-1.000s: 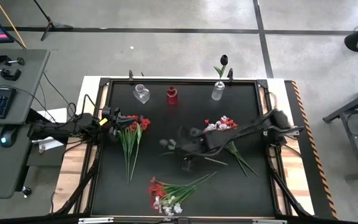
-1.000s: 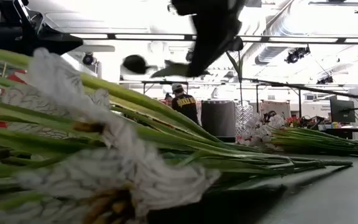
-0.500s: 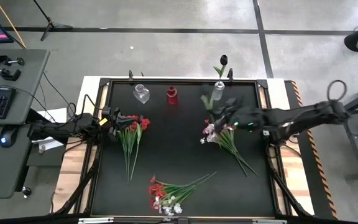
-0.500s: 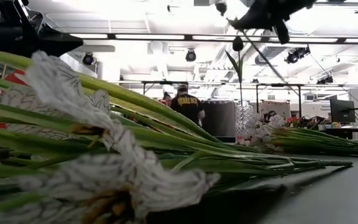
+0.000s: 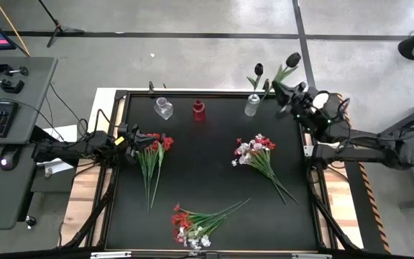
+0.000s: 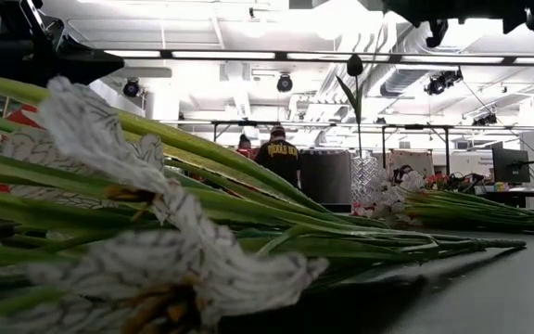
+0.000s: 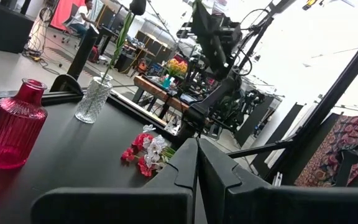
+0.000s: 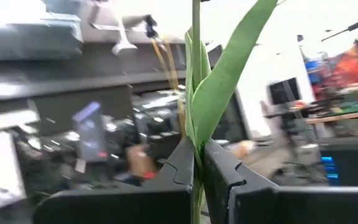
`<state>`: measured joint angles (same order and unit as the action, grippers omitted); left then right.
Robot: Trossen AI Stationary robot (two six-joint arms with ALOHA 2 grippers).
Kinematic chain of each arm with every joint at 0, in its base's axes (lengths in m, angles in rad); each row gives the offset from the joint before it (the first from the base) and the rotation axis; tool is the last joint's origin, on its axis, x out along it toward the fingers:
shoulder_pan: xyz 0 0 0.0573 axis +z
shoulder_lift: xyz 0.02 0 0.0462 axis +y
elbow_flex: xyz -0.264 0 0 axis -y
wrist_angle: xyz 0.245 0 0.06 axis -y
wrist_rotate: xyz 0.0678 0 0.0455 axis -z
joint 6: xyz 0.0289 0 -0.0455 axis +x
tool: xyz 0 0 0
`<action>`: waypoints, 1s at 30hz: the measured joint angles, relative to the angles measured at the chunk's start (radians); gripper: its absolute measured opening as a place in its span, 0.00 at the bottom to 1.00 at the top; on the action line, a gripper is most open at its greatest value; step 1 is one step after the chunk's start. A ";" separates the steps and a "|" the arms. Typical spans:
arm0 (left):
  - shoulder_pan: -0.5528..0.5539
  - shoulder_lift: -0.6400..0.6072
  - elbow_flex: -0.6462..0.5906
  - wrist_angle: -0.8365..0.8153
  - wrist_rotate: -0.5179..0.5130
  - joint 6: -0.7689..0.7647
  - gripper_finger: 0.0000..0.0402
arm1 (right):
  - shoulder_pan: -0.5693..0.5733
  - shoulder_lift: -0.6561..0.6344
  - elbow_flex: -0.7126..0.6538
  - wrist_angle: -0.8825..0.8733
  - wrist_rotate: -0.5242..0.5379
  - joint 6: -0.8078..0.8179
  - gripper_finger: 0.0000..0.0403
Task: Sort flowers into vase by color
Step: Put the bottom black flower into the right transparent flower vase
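My right gripper is raised over the table's far right corner, shut on a black flower with a green leaf. Close by to its left stands a clear vase holding another black flower by its stem. A red vase and a second clear vase stand along the far edge. My left gripper is shut at the table's left side, beside the red blossoms of a flower bunch lying flat. My right gripper pinches the black flower's thin green stem between its two fingers, below the leaf. The flower is lifted clear of the table. Its blossom and leaf stand up to one side of the fingertips, across the fingers' line.
A mixed red and white bunch lies right of the table's middle, and another lies near the near edge, filling the low view's foreground. Bare dark table shows between them. A person stands in the room beyond.
My right gripper has swung from the table's middle toward the far right corner and risen, carrying the black flower with it. The flower, low over the table before, is now high beside the clear vase that holds a black flower.
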<state>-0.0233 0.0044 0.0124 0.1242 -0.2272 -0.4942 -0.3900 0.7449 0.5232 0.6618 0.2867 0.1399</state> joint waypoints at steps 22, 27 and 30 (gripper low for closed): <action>0.000 0.000 0.000 0.000 0.000 0.000 0.00 | -0.352 0.292 0.014 0.181 -0.012 -0.007 0.00; 0.000 0.000 0.000 0.000 0.000 0.000 0.00 | -0.370 0.304 0.014 0.180 -0.015 -0.009 0.00; 0.000 0.000 0.000 0.000 0.000 0.000 0.00 | -0.377 0.304 0.014 0.180 -0.016 -0.009 0.00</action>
<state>-0.0231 0.0044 0.0124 0.1243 -0.2272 -0.4942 -0.7665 1.0485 0.5373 0.8418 0.2711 0.1307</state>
